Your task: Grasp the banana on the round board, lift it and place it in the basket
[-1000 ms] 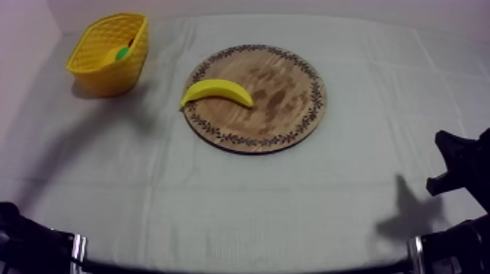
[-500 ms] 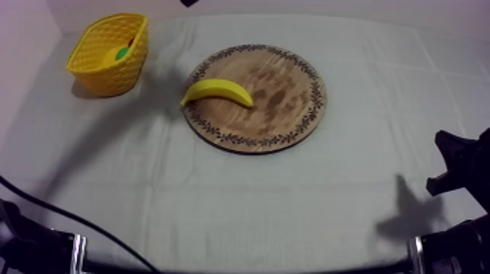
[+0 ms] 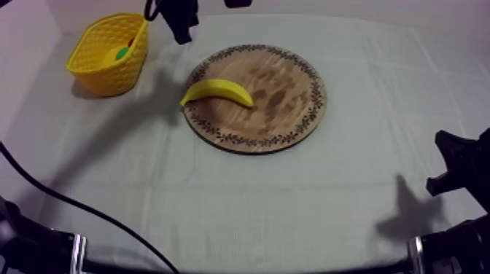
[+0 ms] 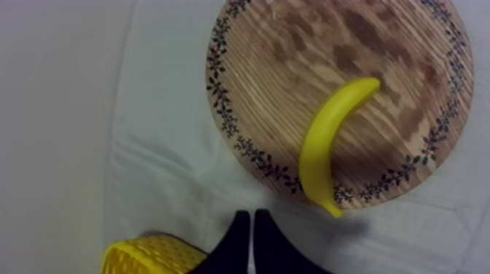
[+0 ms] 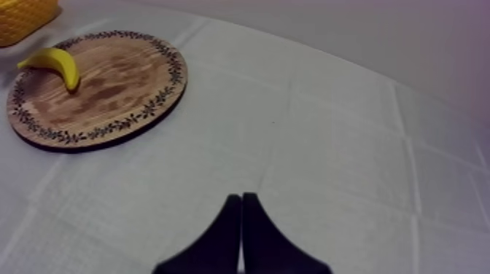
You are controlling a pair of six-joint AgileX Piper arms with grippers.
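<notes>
Banana (image 3: 216,90) on wooden board (image 3: 286,109), yellow basket (image 3: 102,74) seemingly upright

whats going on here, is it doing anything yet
The left gripper, shut on nothing, hovers between the yellow basket and the wooden board, close to the banana. The banana lies on the board at the edge nearest the basket, not yet picked up. The right gripper is shut over the cloth at its own side, away from the board.

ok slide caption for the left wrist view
Left gripper, shut, hangs beside a yellow woven basket, facing a curved yellow banana on a round wooden board.
</notes>
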